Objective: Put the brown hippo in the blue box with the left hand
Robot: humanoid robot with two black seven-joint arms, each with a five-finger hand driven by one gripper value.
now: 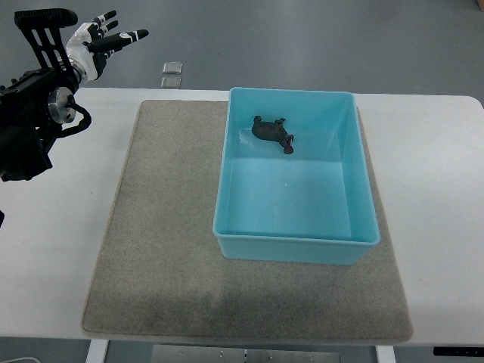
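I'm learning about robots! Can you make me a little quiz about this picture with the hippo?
1. True or false: the brown hippo lies inside the blue box.
2. What does the box sit on? A) grey mat B) bare floor C) a chair
3. Is the left hand holding anything?

Key: 1 true. 2 A. 3 no, its fingers are spread, away from the box.

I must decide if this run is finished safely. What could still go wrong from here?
Little, it seems. The brown hippo lies inside the blue box, near its far wall. The left hand is raised off the table's far left corner, fingers spread, holding nothing. Its forearm hangs over the table edge and might brush it when lowered.
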